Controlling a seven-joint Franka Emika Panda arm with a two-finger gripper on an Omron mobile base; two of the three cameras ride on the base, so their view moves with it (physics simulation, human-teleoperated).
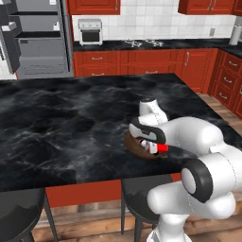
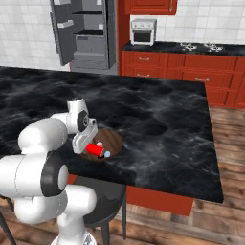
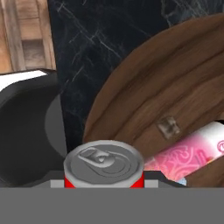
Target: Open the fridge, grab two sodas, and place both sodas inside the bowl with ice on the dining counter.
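My gripper (image 3: 104,183) is shut on a red soda (image 3: 104,164), whose silver top faces the hand camera. It hangs low over the near rim of the brown wooden bowl (image 3: 175,83) on the black dining counter (image 3: 83,52). In the bowl a second soda (image 3: 192,153) lies on its side, with a small ice cube (image 3: 168,127) next to it. From the base, the gripper (image 1: 156,145) (image 2: 93,145) holds the red soda (image 1: 162,148) (image 2: 94,149) over the bowl (image 1: 137,147) (image 2: 112,139) near the counter's front edge (image 1: 56,142) (image 2: 158,119). The grey fridge (image 1: 38,38) (image 2: 88,33) stands open at the far wall.
Black stools (image 1: 19,208) (image 2: 100,194) stand under the counter's front edge, and one seat (image 3: 30,131) lies just below the hand. Red cabinets with a black top (image 1: 156,45) and a toaster oven (image 1: 90,30) line the back wall. Wooden floor (image 2: 229,143) runs to the right.
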